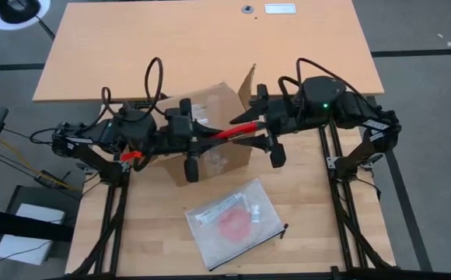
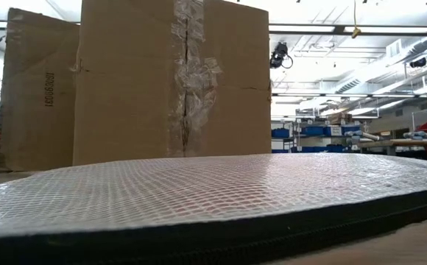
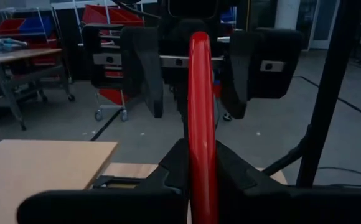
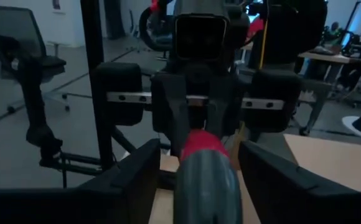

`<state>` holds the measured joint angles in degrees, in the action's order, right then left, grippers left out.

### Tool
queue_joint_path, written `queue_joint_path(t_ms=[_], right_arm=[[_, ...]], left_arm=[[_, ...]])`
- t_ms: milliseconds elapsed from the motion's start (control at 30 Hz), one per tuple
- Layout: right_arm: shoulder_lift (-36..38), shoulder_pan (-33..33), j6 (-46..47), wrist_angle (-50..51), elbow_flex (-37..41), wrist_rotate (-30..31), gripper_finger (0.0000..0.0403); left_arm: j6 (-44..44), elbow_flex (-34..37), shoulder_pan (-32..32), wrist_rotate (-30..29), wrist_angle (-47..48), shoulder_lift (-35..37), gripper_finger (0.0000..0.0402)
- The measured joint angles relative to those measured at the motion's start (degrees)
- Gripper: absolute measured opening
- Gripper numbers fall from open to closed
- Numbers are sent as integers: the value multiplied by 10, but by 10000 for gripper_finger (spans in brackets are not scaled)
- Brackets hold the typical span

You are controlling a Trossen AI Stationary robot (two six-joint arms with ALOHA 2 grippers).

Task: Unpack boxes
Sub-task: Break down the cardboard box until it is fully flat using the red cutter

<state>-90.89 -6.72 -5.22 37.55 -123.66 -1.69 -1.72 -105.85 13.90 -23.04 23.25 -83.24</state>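
Red plastic is the link between the two arms: the box cutter point(image 1: 229, 132) lies with its long axis running left to right across the middle of the high view, tilted slightly up toward the right. The left hand point(image 1: 197, 137) is clamped narrow on the cutter's left part; in the left wrist view the red handle point(image 3: 199, 118) runs straight out between its dark fingers. The right hand point(image 1: 268, 131) faces it from the right, fingers spread wide to either side of the cutter's grey end point(image 4: 205, 180), not gripping it.

Directly under both hands sits the brown cardboard carton point(image 1: 210, 117), in the centre of the high view, one flap standing up at its upper right corner. In the low view it rises at upper left, its taped seam point(image 2: 188, 81) split. Below it in the high view, toward the lower centre of the worktop point(image 1: 132, 47), lies the clear zip bag point(image 1: 233, 222), well apart from the hands.

Judging by this, the cutter belongs to the left hand alone, and the carton is equally near both, straight below.
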Motion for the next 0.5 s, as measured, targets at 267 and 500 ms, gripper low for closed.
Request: queue_joint_path(t_ms=[267, 500], right_arm=[[-1, 0, -6, -16, 0, 0, 204], [0, 1, -9, -17, 0, 0, 139]], left_arm=[[-9, 0, -4, -4, -5, 0, 47], [-8, 0, -4, -5, -9, 0, 49]])
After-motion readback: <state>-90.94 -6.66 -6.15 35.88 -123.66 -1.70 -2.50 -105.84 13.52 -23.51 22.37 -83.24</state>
